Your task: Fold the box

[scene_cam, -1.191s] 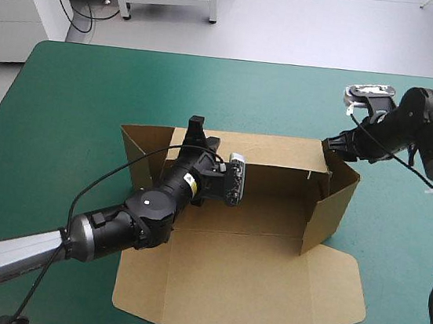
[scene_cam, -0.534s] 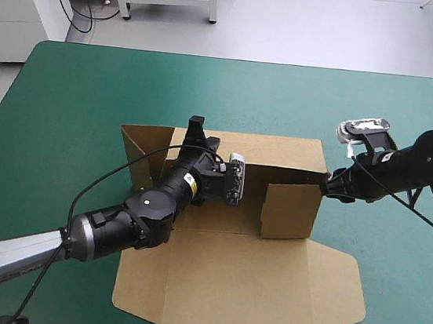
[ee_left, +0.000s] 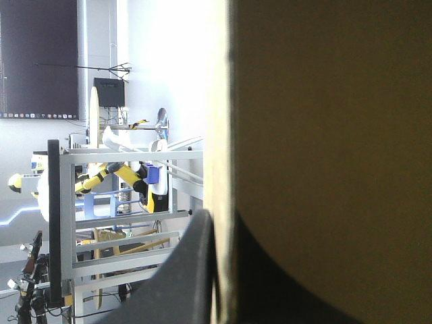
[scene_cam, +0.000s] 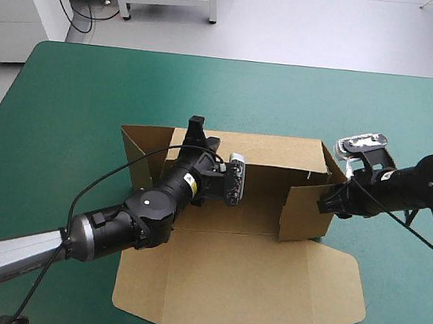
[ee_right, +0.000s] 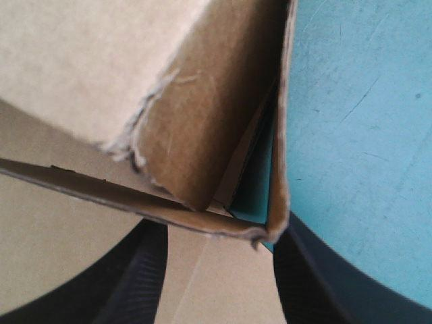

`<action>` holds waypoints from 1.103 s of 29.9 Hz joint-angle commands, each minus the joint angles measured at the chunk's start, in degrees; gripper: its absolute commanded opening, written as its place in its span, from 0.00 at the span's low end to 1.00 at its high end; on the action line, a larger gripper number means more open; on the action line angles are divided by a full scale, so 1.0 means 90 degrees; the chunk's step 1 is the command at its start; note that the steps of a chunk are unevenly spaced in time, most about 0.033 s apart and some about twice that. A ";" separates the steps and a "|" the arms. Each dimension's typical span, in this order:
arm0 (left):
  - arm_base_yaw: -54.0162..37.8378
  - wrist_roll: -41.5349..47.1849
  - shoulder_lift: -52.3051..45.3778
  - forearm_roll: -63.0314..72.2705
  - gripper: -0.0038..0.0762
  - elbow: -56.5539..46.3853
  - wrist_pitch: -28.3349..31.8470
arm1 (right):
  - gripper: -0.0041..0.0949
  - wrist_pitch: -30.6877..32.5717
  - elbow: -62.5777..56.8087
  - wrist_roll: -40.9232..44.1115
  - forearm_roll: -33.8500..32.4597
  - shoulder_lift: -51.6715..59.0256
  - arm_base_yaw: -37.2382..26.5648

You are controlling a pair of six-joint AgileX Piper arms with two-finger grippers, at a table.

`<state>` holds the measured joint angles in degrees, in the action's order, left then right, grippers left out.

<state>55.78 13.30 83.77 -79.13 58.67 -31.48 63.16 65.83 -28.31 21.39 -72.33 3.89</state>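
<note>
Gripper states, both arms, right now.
Left gripper: shut on the box, clamping its far wall.
Right gripper: open, with the box's folded corner between the fingers.

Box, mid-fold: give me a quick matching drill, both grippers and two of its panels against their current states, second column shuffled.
Things:
1. left gripper
2. right gripper
3. right side wall
4. front panel

States:
A. lying flat on the teal-green cover
B. open around a board corner
C. shut on the back wall
D. standing upright, angled inward

Pairs: 1-C, 2-B, 3-D, 4-A.
</note>
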 commanded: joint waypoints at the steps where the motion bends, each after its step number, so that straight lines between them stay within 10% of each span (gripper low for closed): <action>1: 0.0049 0.0065 -0.0224 -0.0017 0.04 0.0125 0.0066 | 0.48 -0.0527 0.0022 -0.0075 0.0316 0.0186 -0.0023; 11: 0.0049 0.0065 -0.0224 -0.0017 0.04 0.0125 0.0094 | 0.48 -0.1835 -0.0714 0.0543 0.0099 0.0214 0.0746; 19: 0.0049 0.0065 -0.0224 -0.0017 0.04 0.0125 0.0268 | 0.47 -0.2686 -0.0714 0.2837 -0.1939 0.0214 0.1858; 24: 0.0049 0.0065 -0.0224 -0.0005 0.04 0.0125 0.0292 | 0.33 -0.2931 -0.0714 0.3935 -0.2981 0.0214 0.2379; 28: 0.0049 0.0065 -0.0224 0.0005 0.04 0.0125 0.0387 | 0.03 -0.2931 -0.0714 0.4100 -0.3010 0.0214 0.2630; 33: 0.0049 0.0065 -0.0224 0.0005 0.04 0.0125 0.0517 | 0.02 -0.2932 -0.0714 0.4354 -0.3022 0.0214 0.2661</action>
<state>55.68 13.30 83.75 -78.76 58.67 -30.85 41.21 57.68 10.99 -7.49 -71.93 26.81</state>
